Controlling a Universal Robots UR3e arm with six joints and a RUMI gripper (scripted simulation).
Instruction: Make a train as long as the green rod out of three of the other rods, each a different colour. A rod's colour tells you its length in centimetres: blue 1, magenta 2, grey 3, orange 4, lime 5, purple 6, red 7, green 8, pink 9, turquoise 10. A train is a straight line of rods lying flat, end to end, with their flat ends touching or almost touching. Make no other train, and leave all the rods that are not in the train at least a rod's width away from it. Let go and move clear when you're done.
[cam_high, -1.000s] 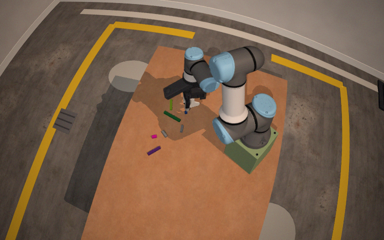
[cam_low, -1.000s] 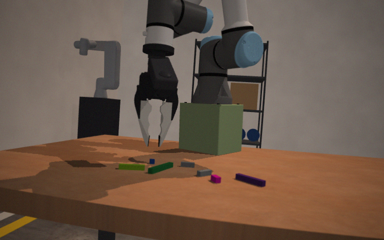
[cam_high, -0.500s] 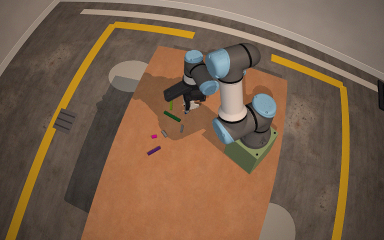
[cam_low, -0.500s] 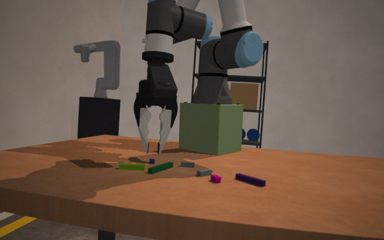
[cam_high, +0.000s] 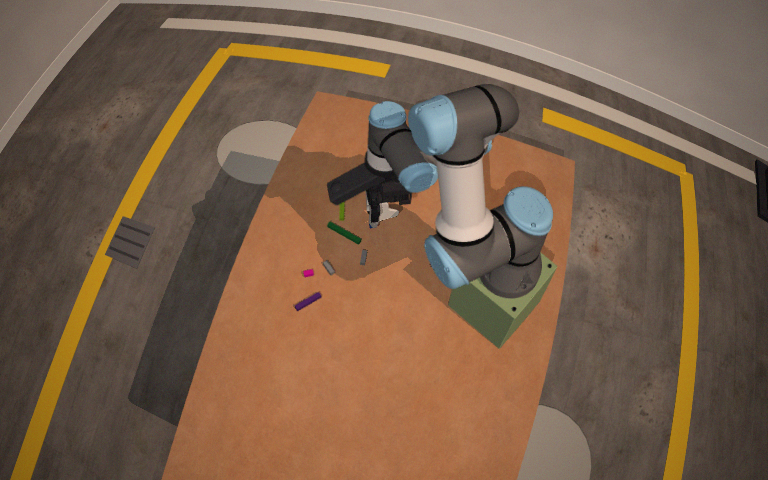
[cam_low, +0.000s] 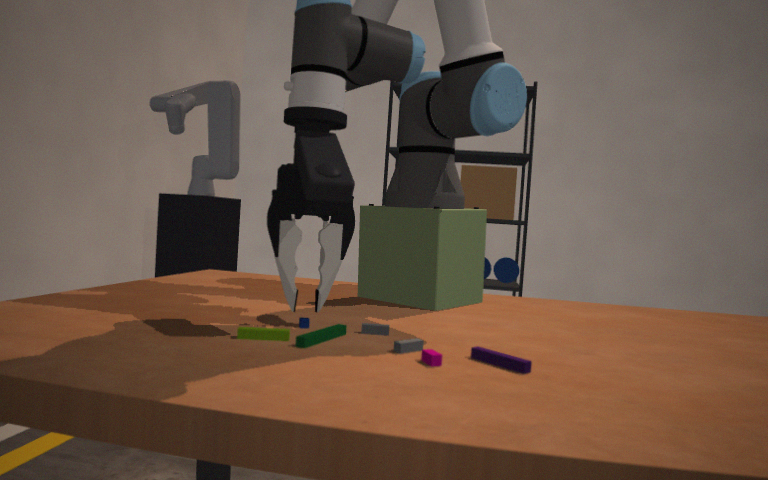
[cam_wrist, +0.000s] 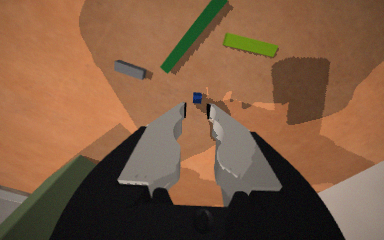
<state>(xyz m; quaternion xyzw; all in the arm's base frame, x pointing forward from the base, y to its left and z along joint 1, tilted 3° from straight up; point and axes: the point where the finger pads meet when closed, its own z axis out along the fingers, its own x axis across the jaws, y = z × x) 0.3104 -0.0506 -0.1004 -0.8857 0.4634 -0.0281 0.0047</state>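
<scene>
wooden table (cam_low: 594, 396), blocky flat rods mid-frame: two grey (cam_low: 374, 328), one each green (cam_low: 320, 335), lime (cam_low: 263, 333), purple (cam_low: 501, 359), magenta (cam_low: 431, 357), blue (cam_low: 304, 322). gripper (cam_low: 305, 308) narrow, holding nothing.

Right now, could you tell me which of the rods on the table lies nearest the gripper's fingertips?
The small blue rod, just beyond the tips of the gripper; the green rod and the others lie farther off.

You get a high, far top view over the claw (cam_high: 374, 217), a low side view level with the surface (cam_low: 566, 396), and a close wrist view behind the claw; all share the rods ahead of it.
</scene>
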